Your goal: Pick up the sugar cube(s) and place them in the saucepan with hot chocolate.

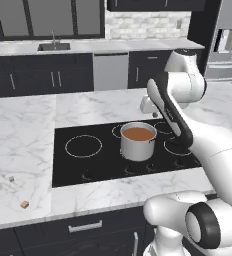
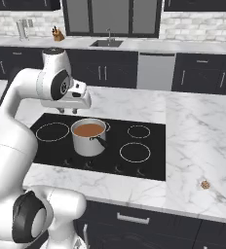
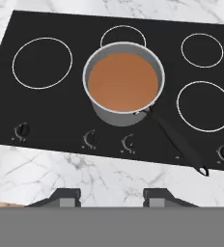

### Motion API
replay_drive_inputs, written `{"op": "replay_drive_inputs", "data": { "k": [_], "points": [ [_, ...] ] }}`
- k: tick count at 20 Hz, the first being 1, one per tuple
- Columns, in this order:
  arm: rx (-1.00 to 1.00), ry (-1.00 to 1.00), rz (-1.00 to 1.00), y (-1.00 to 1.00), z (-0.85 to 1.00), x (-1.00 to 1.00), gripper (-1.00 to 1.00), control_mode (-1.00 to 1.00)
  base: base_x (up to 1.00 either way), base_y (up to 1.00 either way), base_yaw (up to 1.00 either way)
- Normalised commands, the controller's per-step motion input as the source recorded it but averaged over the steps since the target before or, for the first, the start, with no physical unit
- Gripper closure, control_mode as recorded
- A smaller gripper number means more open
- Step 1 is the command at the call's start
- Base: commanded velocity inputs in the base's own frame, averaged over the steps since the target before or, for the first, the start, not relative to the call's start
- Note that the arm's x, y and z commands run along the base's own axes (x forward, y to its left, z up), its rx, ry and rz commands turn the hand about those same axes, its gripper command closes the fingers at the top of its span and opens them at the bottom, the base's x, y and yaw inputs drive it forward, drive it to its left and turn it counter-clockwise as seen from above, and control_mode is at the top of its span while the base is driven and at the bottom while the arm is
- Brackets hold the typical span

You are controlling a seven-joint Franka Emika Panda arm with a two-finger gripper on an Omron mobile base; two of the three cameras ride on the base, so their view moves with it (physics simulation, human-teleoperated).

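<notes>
Two tiny sugar cubes, pale grey-white [image 1: 11, 178] and tan-brown [image 1: 24, 204], lie on the white marble counter [image 1: 23, 145], left of the black glass cooktop [image 1: 73, 165], well apart from the shiny steel saucepan [image 1: 137, 148] of reddish-brown hot chocolate [image 1: 138, 133]. Two-finger gripper [image 3: 111, 194] hovers above, jaws parted, empty.
</notes>
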Motion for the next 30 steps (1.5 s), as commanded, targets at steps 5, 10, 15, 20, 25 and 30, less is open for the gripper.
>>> {"op": "replay_drive_inputs", "data": {
  "k": [5,10,15,20,25,30],
  "points": [
    [0.05,0.0,-0.25,-0.28,-0.19,-0.23,-1.0,-1.0,0.0,0.0,0.0],
    [0.24,0.0,-0.41,-0.99,-0.29,-0.11,-1.0,-1.0,0.0,0.0,0.0],
    [0.23,0.0,-0.35,-1.0,-0.34,0.0,-1.0,-1.0,0.0,0.0,0.0],
    [0.21,0.04,-0.27,-1.0,-0.49,0.0,-1.0,-1.0,0.0,0.0,0.0],
    [0.15,0.11,-0.2,-1.0,-0.58,0.0,-1.0,-1.0,0.0,0.0,0.0],
    [0.07,0.17,-0.11,-1.0,-0.57,0.0,-1.0,-1.0,0.0,0.0,0.0]
  ]
}}
